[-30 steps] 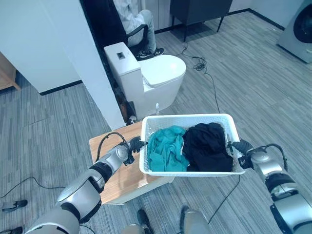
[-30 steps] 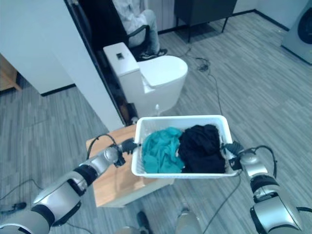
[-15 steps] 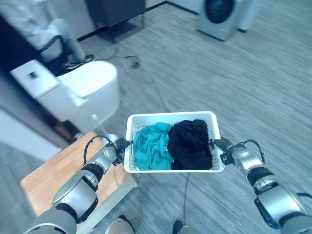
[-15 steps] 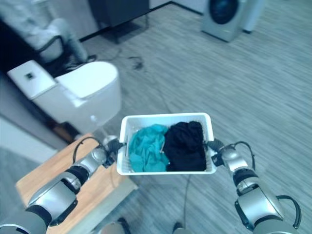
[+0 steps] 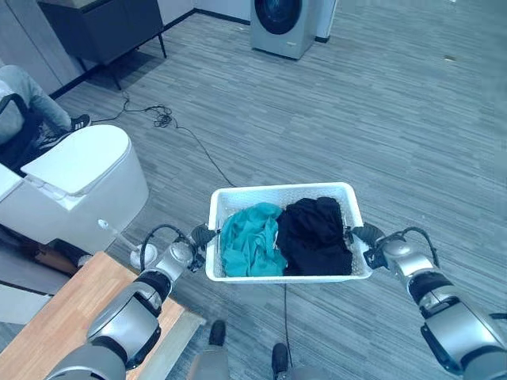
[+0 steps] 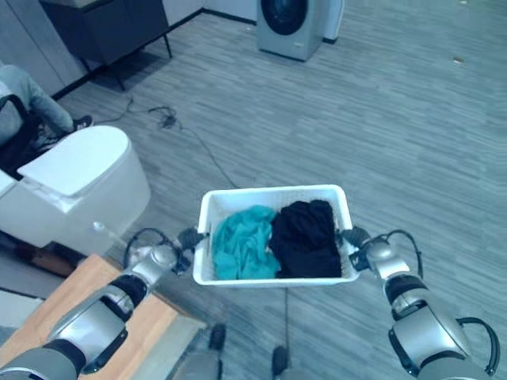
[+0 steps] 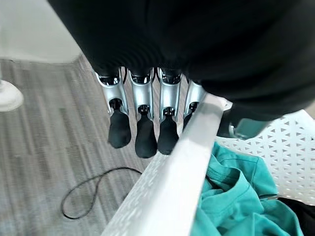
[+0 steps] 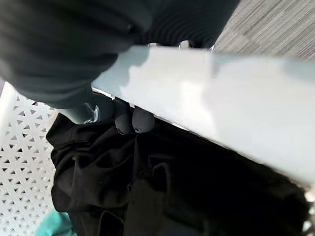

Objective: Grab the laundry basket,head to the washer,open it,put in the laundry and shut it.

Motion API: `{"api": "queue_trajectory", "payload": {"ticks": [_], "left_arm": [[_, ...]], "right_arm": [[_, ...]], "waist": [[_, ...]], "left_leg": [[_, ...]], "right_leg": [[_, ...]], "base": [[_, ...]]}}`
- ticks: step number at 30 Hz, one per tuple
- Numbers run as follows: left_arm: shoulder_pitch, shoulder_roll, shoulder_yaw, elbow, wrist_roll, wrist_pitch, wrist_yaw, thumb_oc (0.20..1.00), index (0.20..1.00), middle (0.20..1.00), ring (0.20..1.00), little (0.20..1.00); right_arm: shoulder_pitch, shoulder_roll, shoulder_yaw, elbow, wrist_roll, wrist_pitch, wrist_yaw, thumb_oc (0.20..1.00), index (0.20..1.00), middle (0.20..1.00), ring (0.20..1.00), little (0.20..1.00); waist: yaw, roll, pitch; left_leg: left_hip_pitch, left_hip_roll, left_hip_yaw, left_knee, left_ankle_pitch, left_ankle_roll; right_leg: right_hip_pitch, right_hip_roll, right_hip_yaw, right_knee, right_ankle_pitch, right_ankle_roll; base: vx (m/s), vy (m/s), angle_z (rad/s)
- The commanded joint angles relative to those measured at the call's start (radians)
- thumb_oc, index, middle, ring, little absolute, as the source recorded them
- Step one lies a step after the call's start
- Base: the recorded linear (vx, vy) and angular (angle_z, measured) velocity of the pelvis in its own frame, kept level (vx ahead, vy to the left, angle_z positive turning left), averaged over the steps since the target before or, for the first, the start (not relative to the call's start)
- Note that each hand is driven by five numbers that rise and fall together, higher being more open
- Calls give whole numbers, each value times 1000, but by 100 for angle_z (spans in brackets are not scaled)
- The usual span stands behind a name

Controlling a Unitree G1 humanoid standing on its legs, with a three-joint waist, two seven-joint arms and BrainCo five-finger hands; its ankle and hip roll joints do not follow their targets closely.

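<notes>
Eye views: white basket (image 5: 285, 273) held level in the air between both arms, over the floor (image 5: 412, 127); teal cloth (image 5: 249, 241) in the robot's-left half, black cloth (image 5: 315, 236) in the right half. Washer (image 5: 283, 24) far ahead, door shut. Toilet (image 5: 75, 178) and wooden tabletop (image 5: 55, 332) off to the left. L wrist view: left robot hand (image 7: 142, 132) has fingers hanging outside the rim, thumb inside, rim pinched between. R wrist view: right robot hand (image 8: 129, 118) fingertips curl in under rim by black cloth, so clamped on too. Judgement: load looks light and soft; lattice plastic likely flexes, so hold both end rims and keep level.
</notes>
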Motion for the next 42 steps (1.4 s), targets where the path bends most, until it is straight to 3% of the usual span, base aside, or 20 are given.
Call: {"api": "queue_trajectory", "payload": {"ticks": [1,14,19,23,25,28,30,32,33,34,36,38,39,40,41,42], "left_arm": [[-118,49,35,60,-3,-34,45,200,200,200,200,200],[-94,38,41,62,6,-32,37,200,200,200,200,200],[-98,41,45,81,7,-26,29,200,200,200,200,200],[-138,37,40,102,4,-17,26,200,200,200,200,200],[-148,29,38,106,-5,-13,26,200,200,200,200,200],[-167,26,37,113,-26,-10,28,200,200,200,200,200],[-177,22,44,124,-46,-21,36,200,200,200,200,200],[-170,28,52,119,-54,-29,42,200,200,200,200,200],[-146,44,63,102,-58,-35,48,200,200,200,200,200],[-146,44,63,102,-58,-35,48,200,200,200,200,200],[-123,64,56,81,-66,-33,39,200,200,200,200,200],[-87,73,68,57,-68,-31,48,200,200,200,200,200],[-48,71,80,37,-64,-30,49,200,200,200,200,200],[-36,65,84,36,-58,-28,48,200,200,200,200,200],[-27,60,86,37,-52,-25,47,200,200,200,200,200],[-27,51,84,49,-39,-25,46,200,200,200,200,200]], "right_arm": [[-48,-57,-45,-23,26,-60,-19,200,200,200,200,200],[-37,-51,-59,-15,21,-63,-22,200,200,200,200,200],[-37,-54,-52,-32,21,-64,-21,200,200,200,200,200],[-51,-67,-40,-44,27,-63,-31,200,200,200,200,200],[-59,-63,-27,-50,39,-63,-35,200,200,200,200,200],[-82,-58,-21,-54,70,-65,-53,200,200,200,200,200],[-128,-27,15,-46,93,-84,-69,200,200,200,200,200],[-145,-10,31,-55,95,-86,-66,200,200,200,200,200],[-142,28,50,-91,84,-89,-63,200,200,200,200,200],[-142,28,50,-91,84,-89,-63,200,200,200,200,200],[-113,49,41,-131,78,-85,-53,200,200,200,200,200],[-72,88,25,-165,78,-92,-50,200,200,200,200,200],[-37,90,17,-191,59,-86,-41,200,200,200,200,200],[-24,89,12,-195,54,-84,-39,200,200,200,200,200],[-12,86,4,-209,43,-82,-37,200,200,200,200,200],[7,66,-16,-221,40,-80,-34,200,200,200,200,200]], "waist": [[46,-16,-47],[51,-2,-62],[44,-2,-58],[28,-15,-26],[28,-19,-1],[33,-17,9],[41,-11,8],[49,-6,-4],[73,0,-37],[75,1,-38],[86,-15,-52],[88,-26,-69],[65,-18,-69],[55,-9,-68],[38,11,-63],[0,36,-53]], "left_leg": [[-46,-17,4,66,-30,-11],[-34,-1,18,45,-2,-28],[-45,13,0,54,12,-38],[-109,13,-21,188,-2,-40],[-164,-19,-25,296,2,-34],[-223,-41,25,250,28,-26],[-279,-44,139,156,38,-20],[-284,-51,166,155,36,-13],[-240,-69,155,125,18,18],[-241,-67,156,123,19,18],[-208,-91,155,147,-20,52],[-158,-121,177,153,-67,90],[-94,-133,168,140,-100,116],[-68,-137,161,135,-110,123],[-28,-129,145,120,-118,129],[46,-133,97,87,-126,126]], "right_leg": [[29,-83,35,122,-158,96],[76,-87,15,74,-150,94],[77,-64,24,82,-161,77],[87,-31,39,92,-166,49],[97,-26,40,94,-163,40],[115,-14,37,61,-164,40],[130,-11,37,8,-159,58],[140,-14,44,-5,-160,73],[158,-41,59,33,-183,90],[155,-40,61,33,-181,89],[145,-77,72,164,-188,107],[85,-107,77,362,-81,148],[14,-93,98,545,59,174],[-7,-81,104,604,86,185],[-66,-63,110,676,77,184],[-174,-64,98,661,6,155]], "base": [[29,8,-11],[1,-8,3],[-7,-62,1],[-24,-129,13],[9,-77,18],[137,-60,30],[221,-18,27],[288,126,3],[402,218,-35],[487,253,-83],[462,155,-119],[632,211,-45],[649,210,-21],[646,198,15],[696,129,43],[533,79,79]]}}
